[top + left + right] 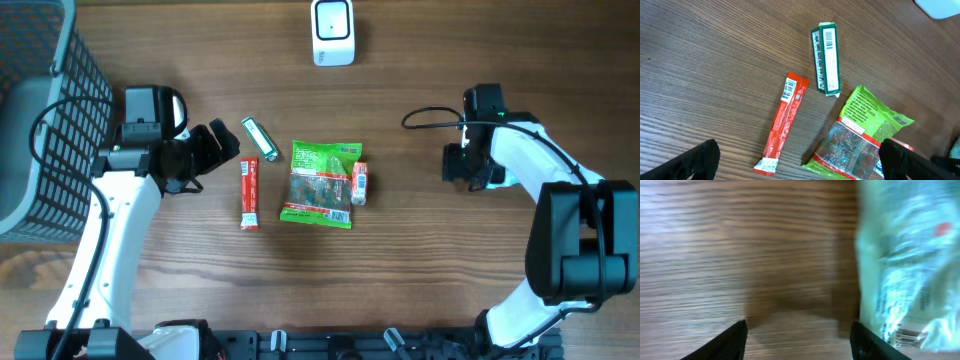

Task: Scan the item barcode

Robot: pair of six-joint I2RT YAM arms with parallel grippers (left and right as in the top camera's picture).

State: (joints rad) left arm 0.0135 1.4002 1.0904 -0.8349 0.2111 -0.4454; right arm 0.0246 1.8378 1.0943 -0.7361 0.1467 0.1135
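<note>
Several packets lie mid-table: a green gum stick (pixel 259 138) (pixel 825 57) with its barcode facing up, a red stick (pixel 249 194) (pixel 784 122), a green snack bag (pixel 320 184) (pixel 860 135) and a small red packet (pixel 359 183). The white scanner (pixel 333 32) stands at the back edge. My left gripper (pixel 218 148) (pixel 800 160) is open just left of the packets, holding nothing. My right gripper (pixel 452 165) (pixel 799 330) is open over bare wood to the right of them. A blurred pale packet (pixel 905 265) with a barcode lies beside its right finger.
A dark wire basket (pixel 40 110) fills the far left of the table. A black cable (pixel 430 118) loops off the right arm. The wooden tabletop (pixel 430 260) runs to the front edge.
</note>
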